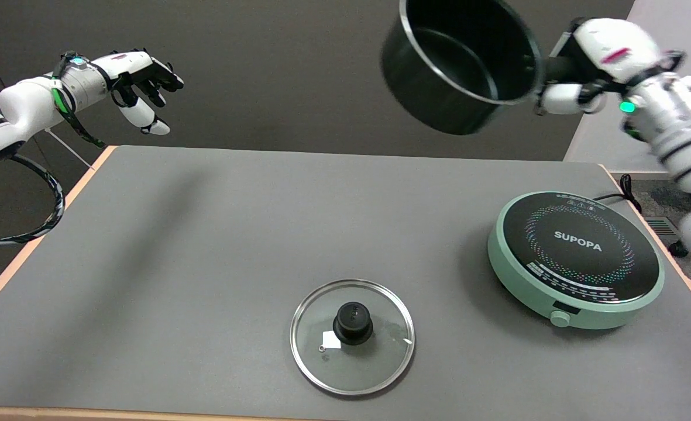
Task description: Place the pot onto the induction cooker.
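Observation:
A black pot (459, 64) hangs high in the air at the top of the head view, tilted so its empty inside faces me. My right hand (591, 64) grips the pot's black handle at its right side. The round green induction cooker (576, 257) with a black "SUPOPA" top lies on the table at the right, well below the pot and to its right. Nothing stands on the cooker.
A glass lid (352, 335) with a black knob lies flat near the table's front edge, left of the cooker. The idle left hand (140, 82) hangs in the air at the upper left. The cooker's cable (626, 190) runs off the table's right edge.

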Tool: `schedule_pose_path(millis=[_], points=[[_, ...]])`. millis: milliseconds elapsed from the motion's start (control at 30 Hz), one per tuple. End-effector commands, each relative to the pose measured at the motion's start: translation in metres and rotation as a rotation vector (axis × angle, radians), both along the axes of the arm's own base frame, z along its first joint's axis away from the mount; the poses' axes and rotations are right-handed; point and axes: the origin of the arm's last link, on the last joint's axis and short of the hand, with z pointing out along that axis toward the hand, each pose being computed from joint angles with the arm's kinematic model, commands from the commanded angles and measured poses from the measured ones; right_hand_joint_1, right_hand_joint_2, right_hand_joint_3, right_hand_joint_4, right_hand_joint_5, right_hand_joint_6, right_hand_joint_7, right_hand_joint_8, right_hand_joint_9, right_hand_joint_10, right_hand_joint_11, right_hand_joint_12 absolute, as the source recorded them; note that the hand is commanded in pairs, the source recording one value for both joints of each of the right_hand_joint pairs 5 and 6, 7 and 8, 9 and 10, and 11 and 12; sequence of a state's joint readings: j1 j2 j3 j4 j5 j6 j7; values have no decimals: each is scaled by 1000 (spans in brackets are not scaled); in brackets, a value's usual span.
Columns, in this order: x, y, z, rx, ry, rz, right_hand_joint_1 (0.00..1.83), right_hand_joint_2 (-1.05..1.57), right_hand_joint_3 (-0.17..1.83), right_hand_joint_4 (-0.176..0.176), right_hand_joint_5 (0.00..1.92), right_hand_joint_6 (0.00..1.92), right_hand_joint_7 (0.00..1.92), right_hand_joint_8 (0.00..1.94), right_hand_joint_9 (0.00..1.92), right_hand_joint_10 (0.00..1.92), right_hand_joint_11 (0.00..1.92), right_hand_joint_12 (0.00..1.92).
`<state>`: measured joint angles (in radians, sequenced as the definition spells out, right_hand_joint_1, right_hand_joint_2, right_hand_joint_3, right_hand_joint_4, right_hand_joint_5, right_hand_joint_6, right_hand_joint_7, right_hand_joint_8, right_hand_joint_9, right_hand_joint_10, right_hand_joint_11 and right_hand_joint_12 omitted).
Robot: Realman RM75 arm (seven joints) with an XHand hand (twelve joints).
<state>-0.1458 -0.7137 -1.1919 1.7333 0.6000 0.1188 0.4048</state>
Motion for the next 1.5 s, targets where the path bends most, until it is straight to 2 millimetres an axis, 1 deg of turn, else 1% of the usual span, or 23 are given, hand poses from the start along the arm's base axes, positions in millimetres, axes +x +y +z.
schedule_pose_path(millis=[33, 267, 400, 633, 667, 767, 900, 1100, 1267, 1367, 1500], points=[[3, 128, 80, -320, 113, -104, 1013, 1168, 831, -26, 1920, 1920, 1920, 1920, 1920, 1920, 1920, 1920], [-24, 140, 94, -423, 13, -232, 1040, 1147, 874, -27, 1920, 1920, 1920, 1920, 1920, 1920, 1920, 1920], [-39, 149, 101, -495, -59, -268, 1050, 1216, 824, -28, 1920, 1920, 1920, 1920, 1920, 1920, 1920, 1920], [-75, 159, 95, -541, -175, -310, 1041, 1281, 829, -30, 1920, 1920, 1920, 1920, 1920, 1920, 1920, 1920], [-80, 162, 95, -550, -181, -322, 1040, 1285, 833, -30, 1920, 1920, 1920, 1920, 1920, 1920, 1920, 1920], [-89, 173, 96, -586, -177, -339, 1038, 1296, 834, -31, 1920, 1920, 1920, 1920, 1920, 1920, 1920, 1920], [-89, 190, 102, -634, -206, -314, 1041, 1304, 832, -31, 1920, 1920, 1920, 1920, 1920, 1920, 1920, 1920], [-84, 203, 100, -633, -223, -244, 1040, 1309, 831, -31, 1920, 1920, 1920, 1920, 1920, 1920, 1920, 1920], [-77, 213, 108, -664, -230, -231, 1057, 1292, 833, -33, 1920, 1920, 1920, 1920, 1920, 1920, 1920, 1920], [-76, 210, 115, -687, -220, -271, 1060, 1287, 839, -34, 1920, 1920, 1920, 1920, 1920, 1920, 1920, 1920], [-79, 204, 117, -706, -180, -343, 1065, 1279, 847, -35, 1920, 1920, 1920, 1920, 1920, 1920, 1920, 1920]])
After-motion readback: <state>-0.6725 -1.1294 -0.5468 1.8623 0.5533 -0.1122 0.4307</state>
